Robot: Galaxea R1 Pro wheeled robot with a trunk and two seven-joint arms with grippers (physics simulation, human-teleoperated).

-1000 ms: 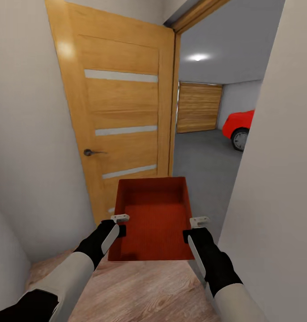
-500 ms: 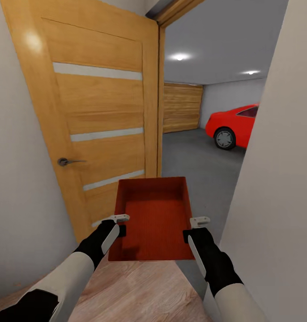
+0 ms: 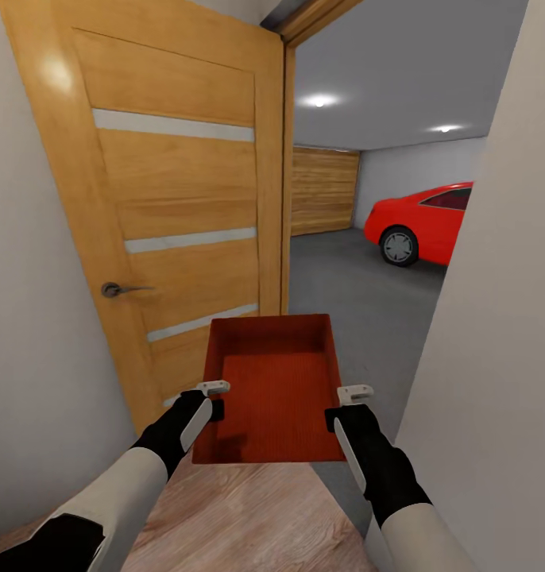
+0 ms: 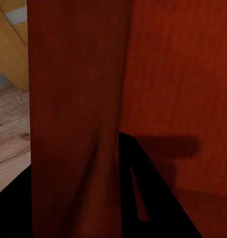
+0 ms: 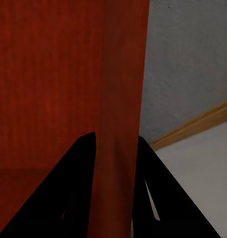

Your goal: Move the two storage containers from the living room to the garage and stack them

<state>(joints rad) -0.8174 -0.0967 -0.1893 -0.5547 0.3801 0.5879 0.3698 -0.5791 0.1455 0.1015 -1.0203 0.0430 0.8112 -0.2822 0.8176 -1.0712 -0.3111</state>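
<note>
The orange-red storage container (image 3: 274, 389) hangs between both hands at the garage doorway, left hand (image 3: 212, 391) clamping its left wall, right hand (image 3: 353, 395) apparently pinching the right wall.

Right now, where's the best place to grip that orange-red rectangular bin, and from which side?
Grip the orange-red rectangular bin by its two long side walls, one gripper from each side. The walls are thin and straight, so each fits between two fingers, as the left gripper and right gripper hold it.

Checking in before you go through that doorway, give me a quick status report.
Left gripper and right gripper clamped on the storage container side walls. Container level, carried at the garage threshold. Open wooden door close on the left.
</note>
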